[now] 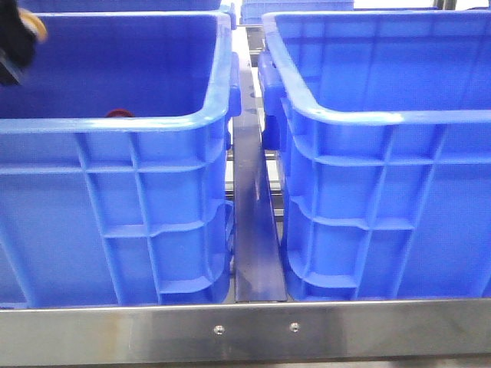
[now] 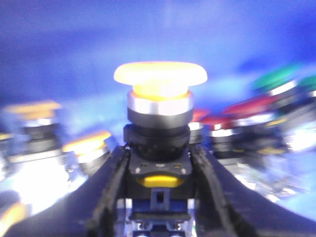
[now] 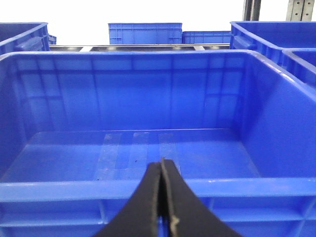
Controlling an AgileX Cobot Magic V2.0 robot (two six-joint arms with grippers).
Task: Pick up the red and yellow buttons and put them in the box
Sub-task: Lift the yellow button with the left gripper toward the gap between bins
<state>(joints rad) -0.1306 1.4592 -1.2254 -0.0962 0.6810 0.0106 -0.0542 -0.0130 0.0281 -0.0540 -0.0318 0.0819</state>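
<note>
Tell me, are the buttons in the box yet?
Not yet. The left gripper is shut on the yellow button among other buttons. The box in the right wrist view looks bare, and the right gripper is shut on nothing. A red button must follow.

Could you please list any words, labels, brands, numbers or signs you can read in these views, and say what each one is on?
None can be read in any view.
The blue crates show only plain ribbed walls.
The yellow button held in the left gripper has no legible marking; that view is blurred.
The crate floor ahead of the right gripper shows only clear tape strips, without print.
</note>
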